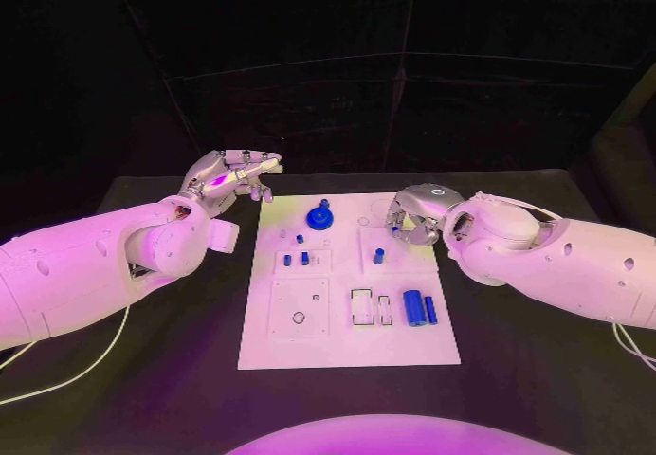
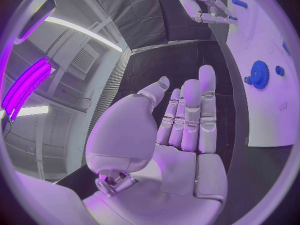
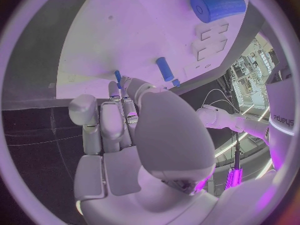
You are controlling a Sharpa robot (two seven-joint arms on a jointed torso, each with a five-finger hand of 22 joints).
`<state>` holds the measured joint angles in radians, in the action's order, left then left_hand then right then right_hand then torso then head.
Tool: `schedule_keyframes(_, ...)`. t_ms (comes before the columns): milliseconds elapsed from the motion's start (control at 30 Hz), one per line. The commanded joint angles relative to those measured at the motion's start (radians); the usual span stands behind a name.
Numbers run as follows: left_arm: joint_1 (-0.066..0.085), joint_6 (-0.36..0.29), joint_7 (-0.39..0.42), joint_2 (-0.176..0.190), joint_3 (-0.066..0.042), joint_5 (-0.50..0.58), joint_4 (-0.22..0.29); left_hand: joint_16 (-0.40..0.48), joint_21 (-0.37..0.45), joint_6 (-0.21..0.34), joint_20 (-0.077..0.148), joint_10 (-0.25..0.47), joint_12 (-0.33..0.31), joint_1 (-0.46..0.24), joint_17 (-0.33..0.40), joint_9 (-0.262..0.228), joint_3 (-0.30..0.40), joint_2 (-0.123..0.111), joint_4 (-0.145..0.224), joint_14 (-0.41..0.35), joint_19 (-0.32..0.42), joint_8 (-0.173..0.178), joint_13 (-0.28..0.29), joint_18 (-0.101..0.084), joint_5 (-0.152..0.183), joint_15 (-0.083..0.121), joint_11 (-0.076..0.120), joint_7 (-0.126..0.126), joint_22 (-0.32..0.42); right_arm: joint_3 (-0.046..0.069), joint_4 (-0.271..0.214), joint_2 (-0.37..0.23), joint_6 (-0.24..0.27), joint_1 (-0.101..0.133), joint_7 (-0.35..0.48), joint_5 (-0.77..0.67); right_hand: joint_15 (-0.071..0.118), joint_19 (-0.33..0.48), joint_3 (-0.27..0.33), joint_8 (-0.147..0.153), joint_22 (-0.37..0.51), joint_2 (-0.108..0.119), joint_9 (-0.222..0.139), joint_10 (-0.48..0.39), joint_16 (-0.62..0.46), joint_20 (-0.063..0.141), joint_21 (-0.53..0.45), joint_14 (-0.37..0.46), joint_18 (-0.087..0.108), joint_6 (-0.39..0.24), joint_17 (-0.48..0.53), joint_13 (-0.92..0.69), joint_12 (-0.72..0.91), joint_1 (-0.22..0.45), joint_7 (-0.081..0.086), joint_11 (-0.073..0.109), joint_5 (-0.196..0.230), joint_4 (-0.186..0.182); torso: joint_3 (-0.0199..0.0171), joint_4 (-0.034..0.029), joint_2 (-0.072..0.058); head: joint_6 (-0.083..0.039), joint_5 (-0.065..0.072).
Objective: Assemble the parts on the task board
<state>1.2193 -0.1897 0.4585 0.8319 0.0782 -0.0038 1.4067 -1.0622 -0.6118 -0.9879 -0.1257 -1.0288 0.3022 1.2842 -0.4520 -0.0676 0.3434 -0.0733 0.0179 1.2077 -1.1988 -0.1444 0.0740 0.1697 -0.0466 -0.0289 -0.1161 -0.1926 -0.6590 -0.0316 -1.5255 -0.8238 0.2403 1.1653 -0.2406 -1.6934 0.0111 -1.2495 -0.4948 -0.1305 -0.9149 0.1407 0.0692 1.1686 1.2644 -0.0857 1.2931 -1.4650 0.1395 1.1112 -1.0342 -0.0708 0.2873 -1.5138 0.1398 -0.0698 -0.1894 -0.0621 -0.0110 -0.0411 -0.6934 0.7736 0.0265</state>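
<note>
Left hand (image 1: 235, 177): I see it hovering off the board's far left corner, fingers straight and a little apart, holding nothing.
Task board (image 1: 287, 343): white plate lying mid-table between my two arms.
Gear (image 1: 320, 217): blue toothed part near the board's far edge, with a small knob on top.
Small pegs (image 1: 296, 259): two short blue pieces standing close together in the left-hand block.
Right hand (image 1: 414, 214): down over the board's far right area, fingertips (image 3: 120, 81) on a thin blue pin (image 3: 117, 76); I judge it pinched.
Cylinders (image 1: 418, 308): a thick and a thin blue one side by side at the right.
Doing it well: I'd keep the pin upright, line it over its hole, lower slowly.
Hard to see: the pin's hole sits under my fingers; I cannot tell whether the pin is seated.
</note>
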Motion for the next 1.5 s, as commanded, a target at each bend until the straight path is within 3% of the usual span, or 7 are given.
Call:
schedule_keyframes(33, 0.001, -0.004, 0.005, 0.001, -0.001, 0.005, -0.002, 0.001, 0.005, 0.006, -0.004, 0.006, 0.003, 0.0, 0.001, -0.001, -0.007, 0.006, 0.001, -0.006, -0.004, -0.005, 0.001, 0.013, -0.004, -0.002, -0.001, 0.003, 0.001, 0.0, -0.013, -0.008, 0.041, 0.002, 0.0, -0.008, 0.008, -0.006, -0.007, 0.004, -0.003, 0.001, -0.001, 0.01, 0.002, -0.001, 0.005, -0.02, -0.017, 0.007, 0.001, -0.001, 0.002, 0.009, 0.0, 0.006, -0.004, 0.001, 0.0004, -0.0009, 0.0, 0.0, 0.0)
schedule_keyframes(400, 0.001, -0.012, 0.004, 0.005, -0.001, 0.006, -0.013, 0.001, 0.005, 0.007, -0.004, 0.006, 0.004, 0.002, 0.001, -0.002, -0.008, 0.007, 0.001, -0.006, -0.004, -0.006, 0.001, 0.013, -0.004, -0.001, -0.001, 0.003, 0.002, 0.004, -0.104, -0.059, 0.055, 0.012, -0.014, 0.001, 0.008, -0.007, -0.021, 0.008, -0.009, 0.008, -0.001, 0.01, 0.003, -0.001, 0.009, -0.02, -0.018, 0.008, 0.003, -0.001, 0.001, 0.018, 0.001, 0.005, -0.009, 0.014, 0.0008, 0.0001, 0.0, -0.004, -0.004)
schedule_keyframes(600, 0.002, -0.014, 0.003, 0.004, -0.001, 0.006, -0.015, 0.001, 0.005, 0.007, -0.004, 0.006, 0.004, 0.002, 0.001, -0.002, -0.008, 0.007, 0.001, -0.006, -0.004, -0.006, 0.001, 0.013, -0.004, -0.001, -0.001, 0.003, 0.002, 0.017, -0.195, -0.072, 0.151, 0.015, 0.045, 0.062, 0.007, -0.01, -0.023, 0.009, -0.015, 0.011, -0.001, 0.011, 0.005, -0.001, 0.012, -0.02, -0.019, 0.009, 0.001, -0.001, 0.002, 0.023, 0.001, 0.005, -0.01, 0.016, 0.0008, -0.0015, -0.001, -0.007, 0.003)
schedule_keyframes(800, 0.002, -0.016, 0.003, 0.002, -0.001, 0.006, -0.013, 0.001, 0.005, 0.007, -0.004, 0.006, 0.004, 0.002, 0.001, -0.002, -0.008, 0.007, 0.001, -0.006, -0.004, -0.006, 0.001, 0.013, -0.004, -0.001, -0.001, 0.003, 0.002, 0.021, -0.238, -0.047, 0.212, 0.016, 0.088, 0.106, 0.007, -0.011, -0.031, 0.011, -0.019, 0.011, -0.001, 0.01, 0.007, -0.001, 0.014, -0.021, -0.019, 0.009, -0.002, -0.001, 0.001, 0.025, 0.001, 0.005, -0.016, 0.023, 0.0017, -0.0012, -0.001, -0.004, -0.015)
schedule_keyframes(1067, 0.002, -0.017, 0.003, -0.002, -0.001, 0.006, -0.005, 0.0, 0.006, 0.007, -0.004, 0.007, 0.005, 0.003, 0.002, -0.002, -0.01, 0.008, 0.001, -0.006, -0.005, -0.006, 0.001, 0.013, -0.004, -0.001, -0.001, 0.003, 0.003, 0.02, -0.209, 0.033, 0.192, 0.005, 0.119, 0.121, 0.007, -0.01, -0.035, 0.013, -0.019, 0.011, -0.001, 0.009, 0.009, -0.001, 0.015, -0.021, -0.019, 0.009, -0.003, -0.001, 0.0, 0.027, 0.002, 0.004, -0.018, 0.027, 0.002, -0.0006, -0.001, -0.007, -0.053)
schedule_keyframes(1367, 0.002, -0.014, -0.001, -0.014, -0.001, 0.006, -0.002, 0.0, 0.006, 0.007, -0.003, 0.007, 0.006, 0.005, 0.002, -0.002, -0.01, 0.008, 0.002, -0.005, -0.005, -0.007, 0.001, 0.013, -0.004, -0.001, -0.001, 0.003, 0.003, 0.018, -0.161, 0.103, 0.16, -0.058, 0.142, 0.117, 0.006, -0.008, -0.038, 0.015, -0.016, 0.01, -0.001, 0.007, 0.009, -0.002, 0.014, -0.021, -0.019, 0.008, -0.001, -0.001, -0.001, 0.03, 0.003, 0.003, -0.021, 0.03, 0.0018, -0.0011, -0.001, 0.009, -0.09)
schedule_keyframes(1500, 0.003, -0.013, -0.001, -0.019, -0.001, 0.006, -0.003, 0.0, 0.007, 0.007, -0.003, 0.007, 0.007, 0.005, 0.002, -0.002, -0.01, 0.009, 0.002, -0.005, -0.006, -0.007, 0.001, 0.013, -0.004, -0.001, -0.001, 0.003, 0.003, 0.016, -0.141, 0.129, 0.142, -0.082, 0.146, 0.105, 0.006, -0.007, -0.042, 0.018, -0.016, 0.012, -0.002, 0.005, 0.01, -0.002, 0.015, -0.021, -0.019, 0.006, -0.002, -0.001, -0.002, 0.03, 0.004, 0.002, -0.024, 0.039, 0.002, -0.001, -0.001, 0.01, -0.093)
